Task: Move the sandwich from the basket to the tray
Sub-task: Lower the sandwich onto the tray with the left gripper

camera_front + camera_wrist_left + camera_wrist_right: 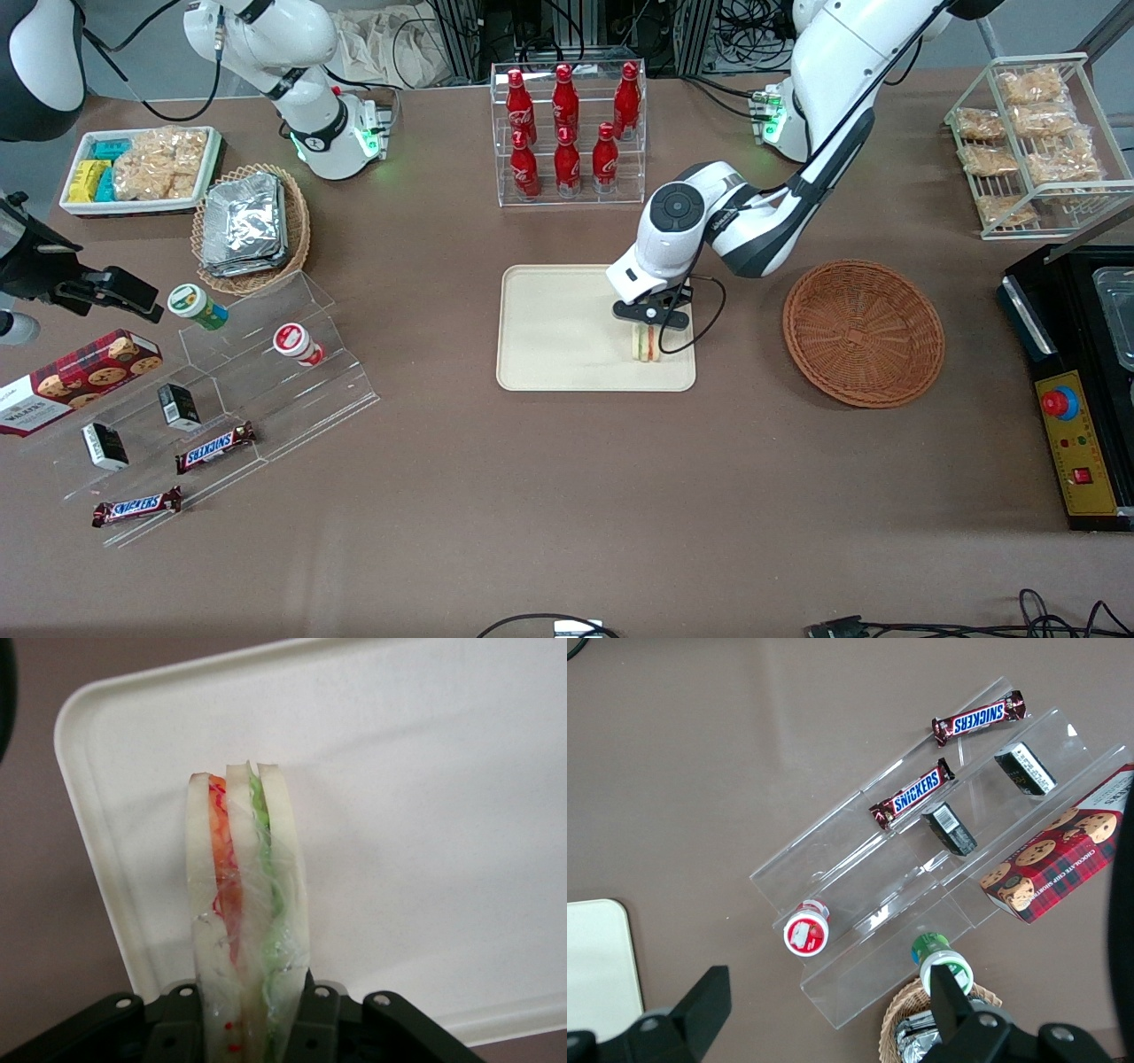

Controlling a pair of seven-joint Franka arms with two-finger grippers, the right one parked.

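Note:
The sandwich, a clear-wrapped wedge of white bread with orange, red and green filling, stands on edge over the cream tray, near the tray corner closest to the basket. My left gripper is shut on the sandwich, one black finger pressed on each bread face. Whether the sandwich touches the tray surface I cannot tell. The round brown wicker basket sits beside the tray toward the working arm's end of the table, with nothing in it.
A clear rack of red cola bottles stands farther from the front camera than the tray. A wire rack of snack bags and a black control box flank the basket. An acrylic stand with snacks lies toward the parked arm's end.

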